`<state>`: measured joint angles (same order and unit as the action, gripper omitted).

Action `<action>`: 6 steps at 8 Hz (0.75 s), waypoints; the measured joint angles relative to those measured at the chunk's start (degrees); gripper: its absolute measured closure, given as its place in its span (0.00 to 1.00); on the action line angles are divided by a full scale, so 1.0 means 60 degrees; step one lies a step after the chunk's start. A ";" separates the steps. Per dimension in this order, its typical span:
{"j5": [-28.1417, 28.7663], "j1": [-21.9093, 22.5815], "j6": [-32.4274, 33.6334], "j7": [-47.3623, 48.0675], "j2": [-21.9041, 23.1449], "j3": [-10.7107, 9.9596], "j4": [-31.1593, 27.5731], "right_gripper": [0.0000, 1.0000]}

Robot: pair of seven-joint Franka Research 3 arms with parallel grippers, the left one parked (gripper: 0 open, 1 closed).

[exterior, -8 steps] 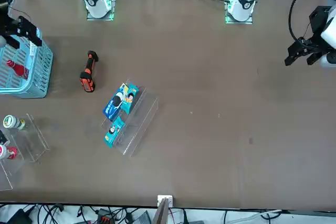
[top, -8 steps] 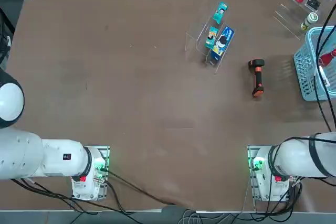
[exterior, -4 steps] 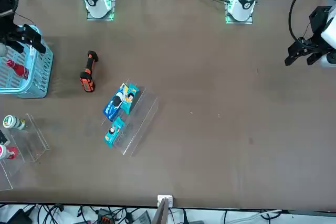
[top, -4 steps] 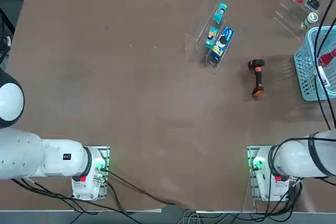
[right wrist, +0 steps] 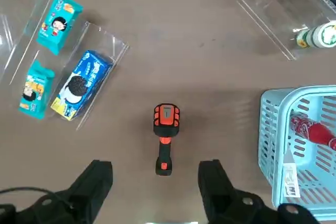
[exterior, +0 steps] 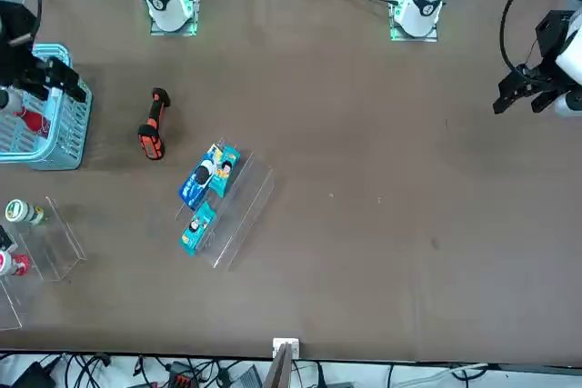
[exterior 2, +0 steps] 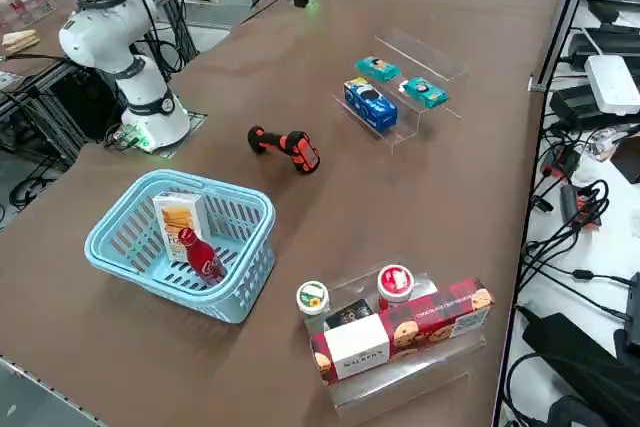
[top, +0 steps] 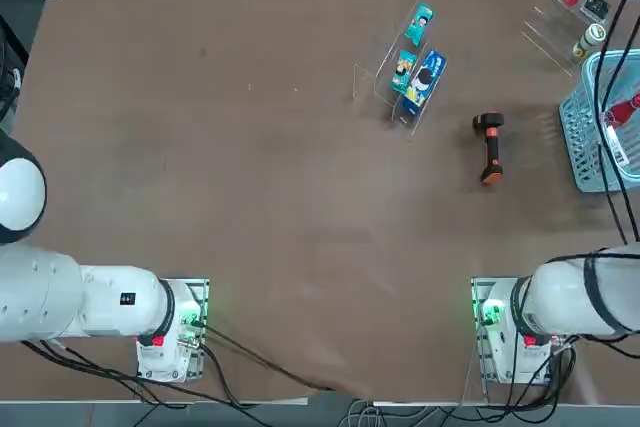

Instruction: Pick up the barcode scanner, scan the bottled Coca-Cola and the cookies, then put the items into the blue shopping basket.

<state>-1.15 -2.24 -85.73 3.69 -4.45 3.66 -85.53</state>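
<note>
Inside the blue shopping basket (exterior 2: 240, 297) I see the bottled Coca-Cola (exterior 2: 200, 256) and the cookies (exterior 2: 180, 218), apparently finished, while my right gripper (right wrist: 155, 182) hangs with fingers (right wrist: 97, 179) spread and empty above the barcode scanner (right wrist: 165, 136) on the desk (top: 250, 197).

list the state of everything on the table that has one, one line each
barcode scanner: lying flat on the table, not held
bottled Coca-Cola: in the basket, leaning, cap on
cookies: standing in the basket
blue shopping basket: upright on the table, holding both items
right gripper: open, empty, above the scanner
blue packet: lying on the clear stand
clear stand: upright, holding three packets
</note>
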 joint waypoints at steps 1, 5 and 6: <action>0.0000 -0.0038 -0.0244 0.0020 -0.0224 -0.0001 -0.0001 0.00; -0.0021 -0.0088 -0.0465 0.0064 -0.0393 -0.0061 0.0039 0.00; -0.0021 -0.0052 -0.0479 0.0064 -0.0393 -0.0035 0.0057 0.00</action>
<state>-1.27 -2.55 -88.61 4.07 -6.81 3.45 -85.19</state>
